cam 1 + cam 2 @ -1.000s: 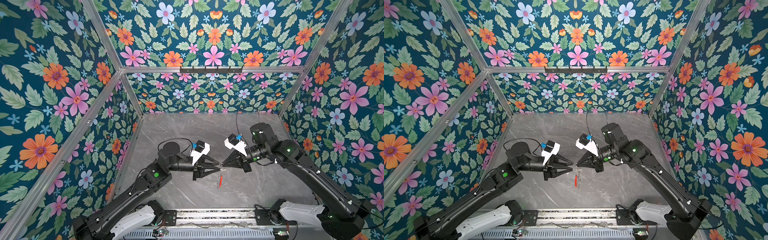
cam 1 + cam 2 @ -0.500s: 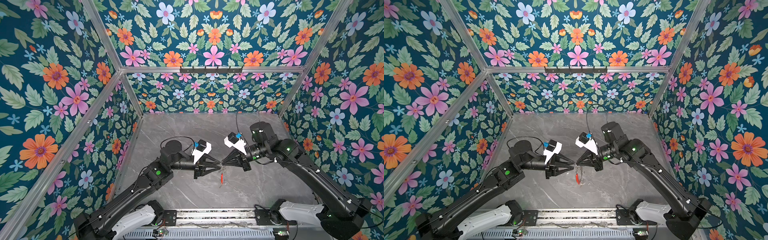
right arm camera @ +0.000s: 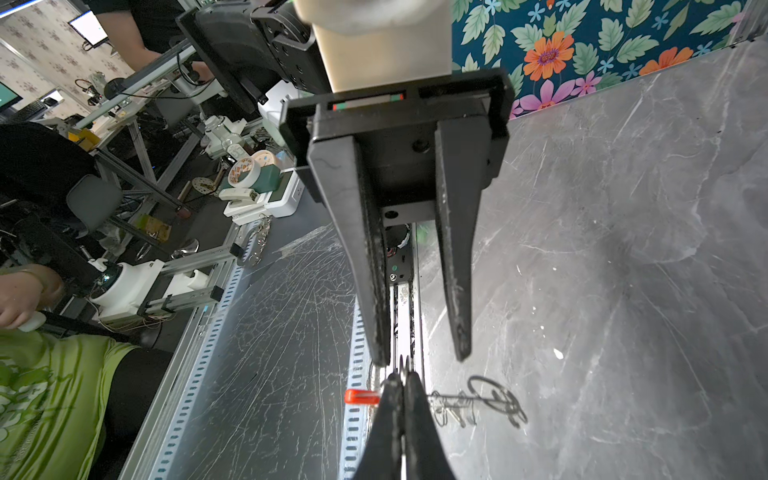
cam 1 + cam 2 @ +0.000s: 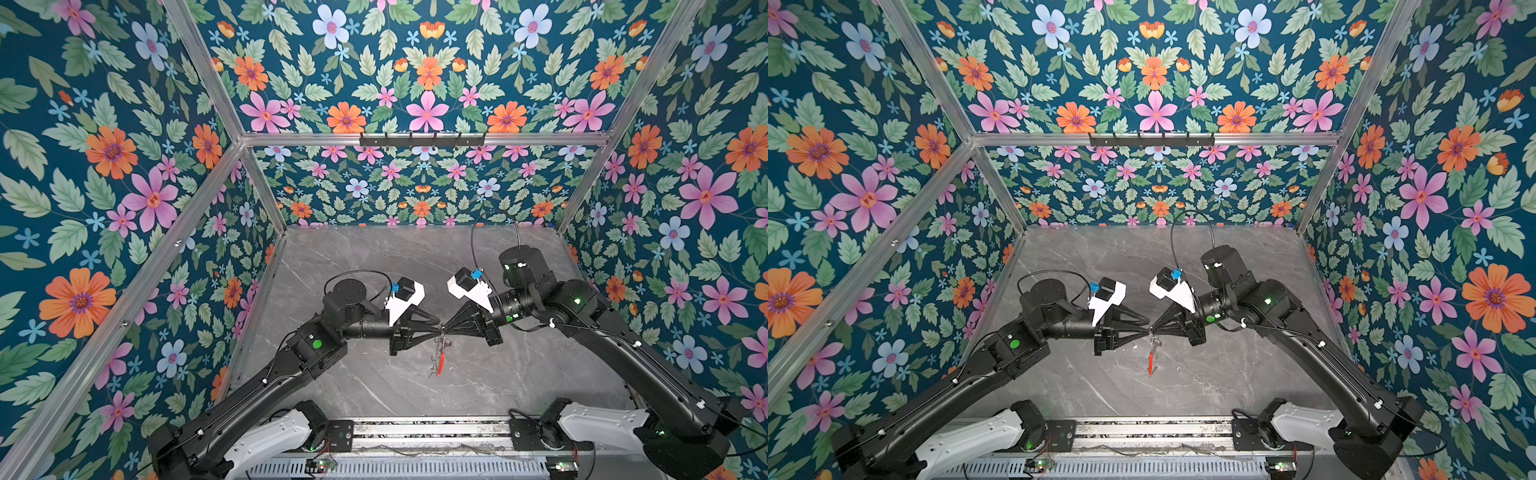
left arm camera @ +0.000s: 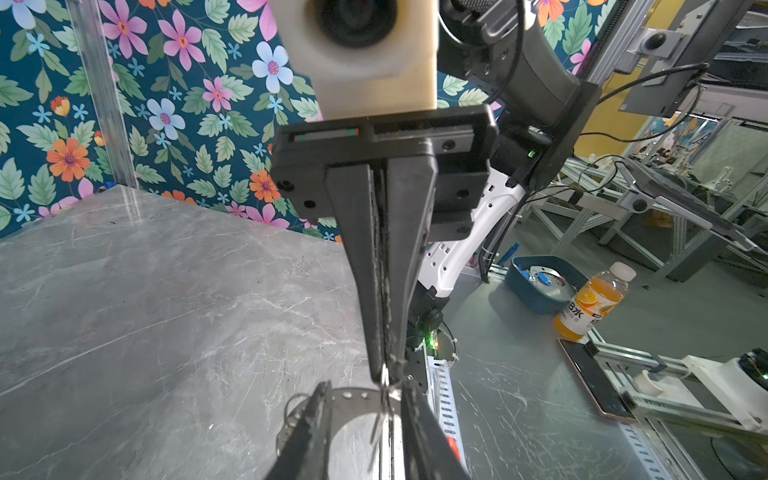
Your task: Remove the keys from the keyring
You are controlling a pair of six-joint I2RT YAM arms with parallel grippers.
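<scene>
Right gripper is clamped on the keyring, which hangs above the table. Left gripper stands parted at its top, tip to tip. Keys look blurred beside the red sleeve.

The table looks like grey marble-patterned stone, smooth with a soft shine. The walls carry a printed flower pattern and look matt, held by brushed aluminium bars. Both arms are matt black, with glossy white plastic covers at the base. The keyring is thin shiny metal wire with a red plastic-looking sleeve.
</scene>
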